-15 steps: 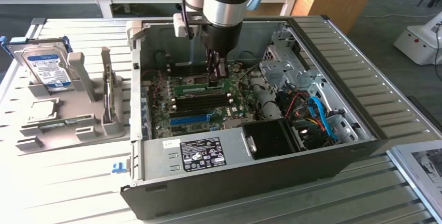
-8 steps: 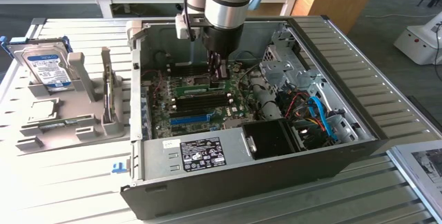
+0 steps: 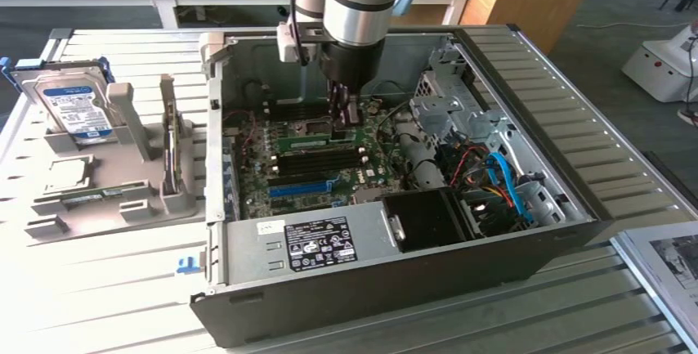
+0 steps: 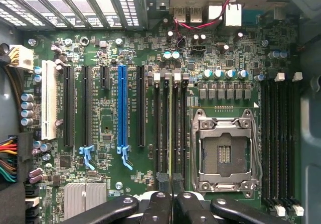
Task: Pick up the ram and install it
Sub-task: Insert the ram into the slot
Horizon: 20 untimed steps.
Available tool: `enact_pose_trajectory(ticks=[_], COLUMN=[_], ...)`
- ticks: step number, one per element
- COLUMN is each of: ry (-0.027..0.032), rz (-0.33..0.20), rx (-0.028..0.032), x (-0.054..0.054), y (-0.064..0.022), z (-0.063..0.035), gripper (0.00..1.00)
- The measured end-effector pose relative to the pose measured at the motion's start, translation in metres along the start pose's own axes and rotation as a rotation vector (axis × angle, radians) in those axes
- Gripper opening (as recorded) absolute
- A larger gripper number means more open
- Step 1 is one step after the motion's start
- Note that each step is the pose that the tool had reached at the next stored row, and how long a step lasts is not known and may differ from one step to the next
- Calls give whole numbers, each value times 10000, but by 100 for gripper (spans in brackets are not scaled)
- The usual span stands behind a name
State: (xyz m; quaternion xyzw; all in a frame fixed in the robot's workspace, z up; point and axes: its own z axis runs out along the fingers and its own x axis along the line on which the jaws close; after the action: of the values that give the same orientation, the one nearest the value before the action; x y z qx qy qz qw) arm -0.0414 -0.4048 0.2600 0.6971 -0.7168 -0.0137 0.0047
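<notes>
The arm [image 3: 355, 11] reaches down into the open computer case [image 3: 545, 125], which lies on its side on the slatted surface [image 3: 109, 289]. The pincer [image 3: 345, 121] is inside the case, directly above the motherboard [image 3: 327, 178], with its fingers drawn together and clamped on the ram [image 3: 309, 132]. In the exterior view the ram appears as a narrow green strip lying lengthwise. It extends from the fingers toward the exterior view's left, just above the row of black memory slots [image 3: 316, 158]. In the wrist view the ram [image 4: 171, 128] is seen edge-on as a thin olive line. It runs out from between the pincer [image 4: 172, 199] fingers and is aligned with the memory slots beside the CPU socket [image 4: 224, 151], with black slots close on either side. The frames do not show whether its lower edge is fully seated in a slot. The long blue slot [image 4: 122, 108] and the white slot [image 4: 48, 98] lie on the far side of the ram from the socket. A second group of memory slots [image 4: 281, 138] lies on the socket's other side. Outside the case, at the exterior view's left, a hard drive [image 3: 74, 109] stands upright in a grey fixture [image 3: 109, 199]. The power supply [image 3: 316, 244] occupies the near end of the case.
</notes>
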Motion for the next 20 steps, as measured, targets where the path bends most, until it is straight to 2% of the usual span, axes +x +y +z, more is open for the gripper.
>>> enact_pose_trajectory(ticks=[20], ry=[0], rz=[0], rx=[0], x=[41], y=[-1], z=[-1], gripper=[12])
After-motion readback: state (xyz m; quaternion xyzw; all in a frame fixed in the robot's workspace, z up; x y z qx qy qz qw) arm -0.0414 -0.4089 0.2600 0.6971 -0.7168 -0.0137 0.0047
